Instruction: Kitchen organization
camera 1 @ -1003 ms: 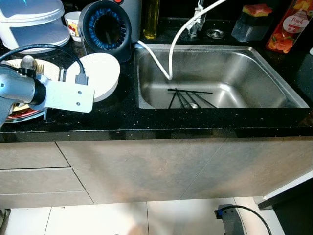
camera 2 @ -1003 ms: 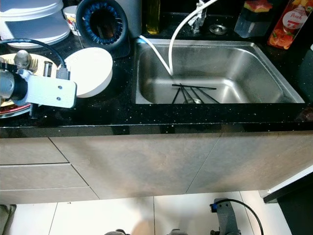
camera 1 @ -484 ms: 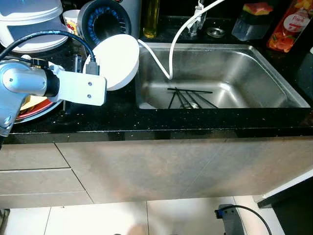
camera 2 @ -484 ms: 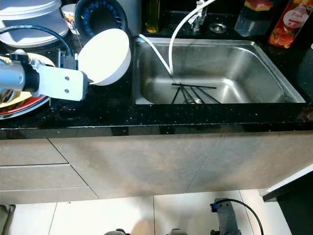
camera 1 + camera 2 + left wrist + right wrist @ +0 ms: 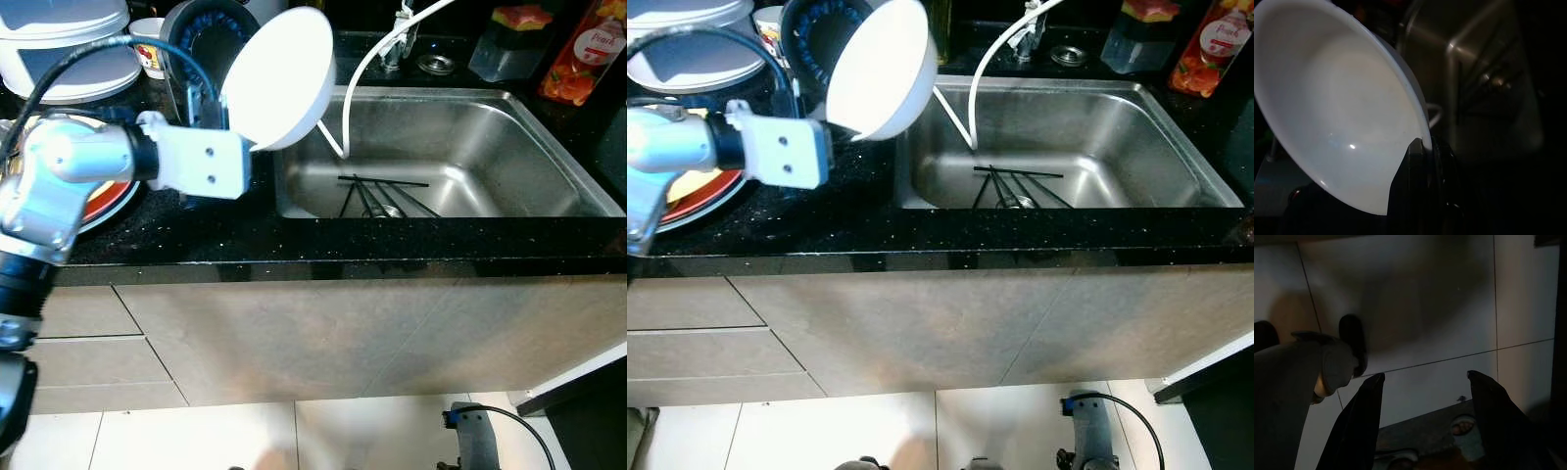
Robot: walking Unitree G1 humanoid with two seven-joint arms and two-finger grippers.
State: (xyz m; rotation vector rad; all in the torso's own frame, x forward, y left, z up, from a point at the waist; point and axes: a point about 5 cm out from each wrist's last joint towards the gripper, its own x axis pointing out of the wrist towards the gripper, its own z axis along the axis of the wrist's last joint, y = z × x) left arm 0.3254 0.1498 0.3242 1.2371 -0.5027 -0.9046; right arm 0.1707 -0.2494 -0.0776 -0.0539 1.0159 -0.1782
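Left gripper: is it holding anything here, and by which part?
Yes. The left gripper is shut on the white bowl, pinching it at the rim and holding it tilted above the sink's left edge. The right gripper hangs open.

Black worktop [image 5: 323,240] before me. Oil bottle [image 5: 939,20] and juice carton [image 5: 576,54] stand behind the sink. White hose [image 5: 367,59] hangs into basin. Tiled floor [image 5: 823,431] below.

The white bowl [image 5: 279,78] hides part of the round dark appliance [image 5: 201,39] at the counter's back edge, and we cannot make out the left gripper's fingertips behind it. The arm covers much of the red-rimmed plate [image 5: 108,201] near the counter's left end. The bottle [image 5: 580,54] at the back right corner is cut off by the picture's edge.
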